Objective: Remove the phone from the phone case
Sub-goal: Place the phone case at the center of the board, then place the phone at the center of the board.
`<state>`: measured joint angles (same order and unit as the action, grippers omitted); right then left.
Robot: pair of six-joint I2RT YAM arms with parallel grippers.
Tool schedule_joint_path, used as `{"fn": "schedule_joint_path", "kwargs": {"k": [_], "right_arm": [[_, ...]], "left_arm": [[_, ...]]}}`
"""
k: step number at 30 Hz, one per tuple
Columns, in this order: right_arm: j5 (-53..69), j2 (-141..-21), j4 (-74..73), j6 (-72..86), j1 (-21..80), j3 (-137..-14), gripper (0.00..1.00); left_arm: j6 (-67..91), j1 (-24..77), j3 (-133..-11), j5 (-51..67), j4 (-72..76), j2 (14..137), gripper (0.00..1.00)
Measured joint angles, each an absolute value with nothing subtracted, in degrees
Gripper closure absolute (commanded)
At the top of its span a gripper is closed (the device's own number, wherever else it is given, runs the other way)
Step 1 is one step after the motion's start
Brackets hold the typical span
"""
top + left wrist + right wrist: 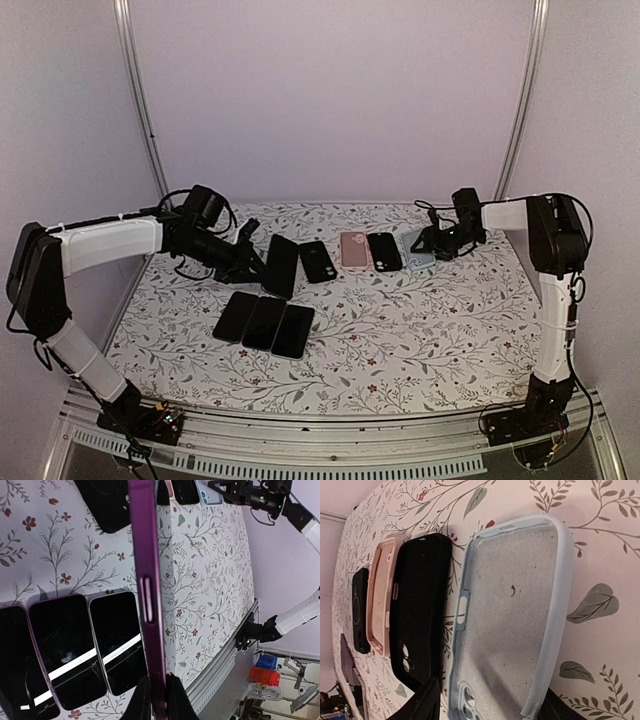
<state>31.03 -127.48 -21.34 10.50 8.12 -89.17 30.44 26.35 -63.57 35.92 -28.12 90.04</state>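
Note:
My left gripper (248, 262) (159, 692) is shut on the lower edge of a bare phone with a purple frame (281, 265). It holds the phone up on edge above the table, and the left wrist view shows the phone's side with its button (147, 580). My right gripper (437, 243) (490, 705) is open. Its fingers (425, 702) straddle the camera end of an empty light blue case (512, 615) that lies face up at the back right of the table (418, 248).
Three bare phones (263, 322) lie side by side on the left part of the flowered table (420, 330). Empty cases lie in a row at the back: black (317, 261), pink (354, 249), black (384, 251). The table's front rail (330, 450) runs below.

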Motion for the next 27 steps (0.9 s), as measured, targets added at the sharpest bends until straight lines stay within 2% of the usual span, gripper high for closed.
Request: {"fn": "schedule_joint_path", "kwargs": {"k": [3, 8, 18, 27], "right_arm": [[28.3, -126.9, -21.2, 10.8, 8.3, -89.3, 0.21], [20.9, -124.8, -21.6, 10.7, 8.7, -88.0, 0.1], [10.7, -116.6, -20.9, 11.8, 10.1, -80.4, 0.01], [9.6, -106.3, -17.2, 12.9, 12.3, -76.0, 0.01]], "left_arm": [[30.7, 28.9, -64.4, 36.6, -28.0, 91.7, 1.0], [32.2, 32.2, -64.9, 37.1, -26.4, 93.4, 1.0], [37.8, 39.8, -64.4, 35.5, -22.0, 95.8, 1.0], [43.2, 45.0, -62.5, 33.5, -17.1, 99.5, 1.0]]}}
